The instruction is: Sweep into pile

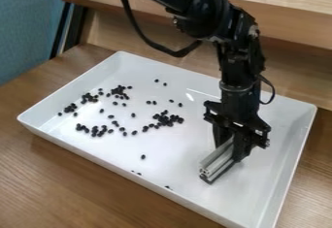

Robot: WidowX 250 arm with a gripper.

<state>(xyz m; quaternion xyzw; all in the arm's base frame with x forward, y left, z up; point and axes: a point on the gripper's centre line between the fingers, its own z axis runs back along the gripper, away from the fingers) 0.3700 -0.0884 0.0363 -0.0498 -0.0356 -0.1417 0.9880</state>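
Table [61,181], white tray [181,147], dark beans [167,120]

The tray sits on the table. Over its right side hangs the gripper [231,148] — fingers clenched on a metal bar [216,163]. Left of it lie the beans — loose clumps, plus strays.

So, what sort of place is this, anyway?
Probably a robotics lab or workshop: a black robot arm hangs over a white tray of scattered black pieces on a wooden table.
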